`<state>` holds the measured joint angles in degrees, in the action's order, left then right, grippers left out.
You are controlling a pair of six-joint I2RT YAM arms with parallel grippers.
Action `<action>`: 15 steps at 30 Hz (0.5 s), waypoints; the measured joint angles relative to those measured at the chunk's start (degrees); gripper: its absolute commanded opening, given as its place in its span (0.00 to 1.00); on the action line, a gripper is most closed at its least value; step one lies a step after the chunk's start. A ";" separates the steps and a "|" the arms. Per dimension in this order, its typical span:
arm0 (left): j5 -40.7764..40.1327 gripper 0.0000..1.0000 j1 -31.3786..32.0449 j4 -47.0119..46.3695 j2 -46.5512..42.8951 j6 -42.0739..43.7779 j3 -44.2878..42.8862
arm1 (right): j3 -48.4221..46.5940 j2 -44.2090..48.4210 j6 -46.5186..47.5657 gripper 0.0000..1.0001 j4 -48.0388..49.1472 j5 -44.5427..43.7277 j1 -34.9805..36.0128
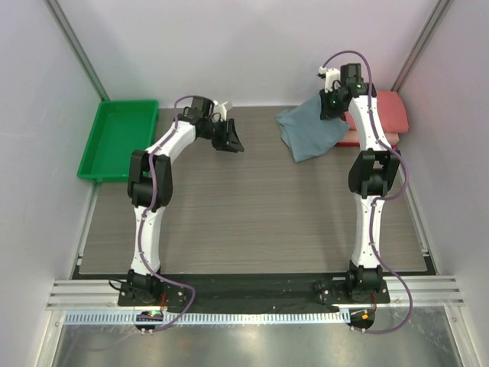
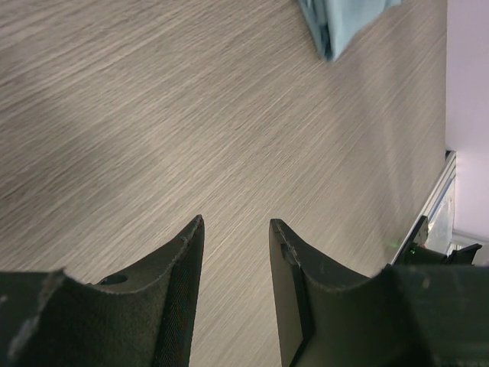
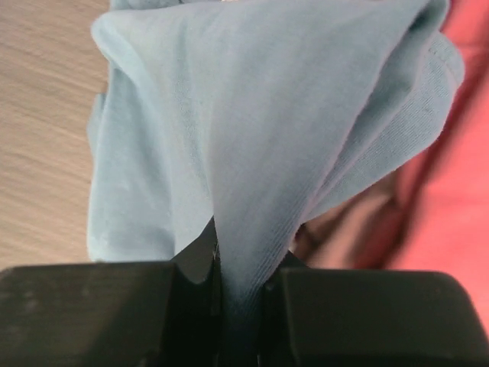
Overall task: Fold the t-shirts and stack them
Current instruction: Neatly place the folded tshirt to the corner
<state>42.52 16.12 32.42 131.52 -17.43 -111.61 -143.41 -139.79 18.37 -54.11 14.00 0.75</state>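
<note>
A dusty blue-grey t-shirt (image 1: pixel 308 131) hangs bunched from my right gripper (image 1: pixel 334 105) at the back right, its lower part resting on the table. In the right wrist view the blue cloth (image 3: pixel 252 138) is pinched between the shut jaws of the right gripper (image 3: pixel 243 264). Folded coral-red t-shirts (image 1: pixel 383 113) lie stacked at the far right, partly behind the right arm; they show in the right wrist view (image 3: pixel 451 191). My left gripper (image 1: pixel 229 140) is open and empty over the bare table left of the blue shirt (image 2: pixel 344 23); its fingertips (image 2: pixel 192 229) are apart.
A green plastic tray (image 1: pixel 118 138) stands at the back left corner. White walls enclose the table on three sides. A metal rail (image 1: pixel 252 294) runs along the near edge by the arm bases.
</note>
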 measured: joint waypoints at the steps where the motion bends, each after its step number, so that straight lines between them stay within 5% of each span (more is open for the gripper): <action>1: -0.02 0.41 0.31 0.02 0.00 0.04 0.00 | -0.07 0.39 0.96 0.01 0.55 -0.70 -0.07; 15: -0.04 0.41 3.19 0.09 0.00 0.24 0.09 | -1.73 5.73 3.61 0.01 3.76 -4.20 -5.25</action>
<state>42.48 19.31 32.51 131.52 -17.19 -111.53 -145.14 -134.06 21.98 -50.35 9.80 -4.49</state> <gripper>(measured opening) 0.410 0.152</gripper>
